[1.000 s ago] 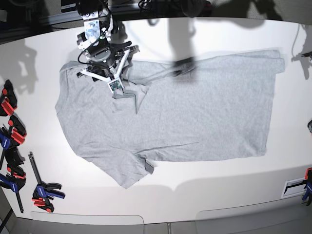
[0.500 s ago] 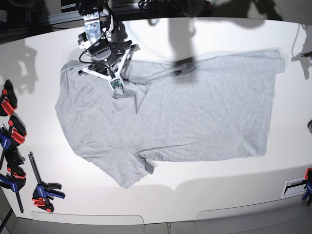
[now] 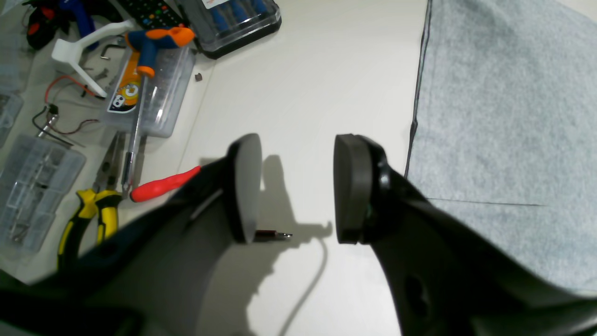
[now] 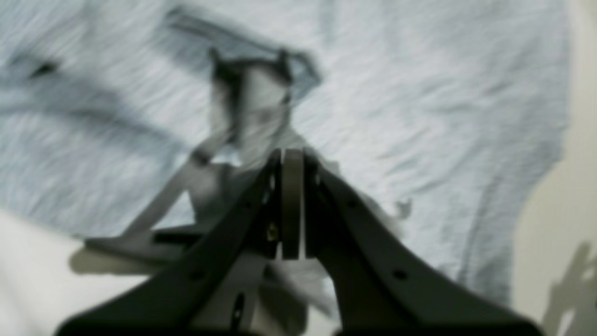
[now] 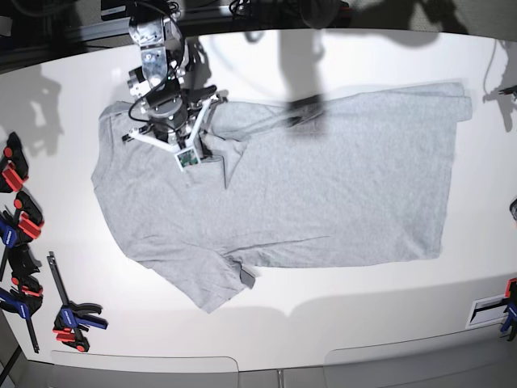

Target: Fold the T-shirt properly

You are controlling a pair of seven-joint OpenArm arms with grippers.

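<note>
Right gripper (image 4: 293,205) fingers pressed together, left gripper (image 3: 296,186) fingers apart

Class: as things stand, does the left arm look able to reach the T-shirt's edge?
Probably yes: the left claw stands open beside the T-shirt, with only bare table between.

The T-shirt (image 5: 275,194) covers the middle of the table (image 5: 380,299). Bare tabletop runs wide along 6 o'clock and narrower along 12 o'clock, giving a gripper room to pass. At 9 o'clock, clamps (image 5: 24,242) crowd the table edge. At 3 o'clock, beyond the shirt's hem (image 3: 417,93), lies an open strip, then pliers (image 3: 93,205), a red-handled screwdriver (image 3: 163,184) and plastic boxes (image 3: 149,93).
</note>
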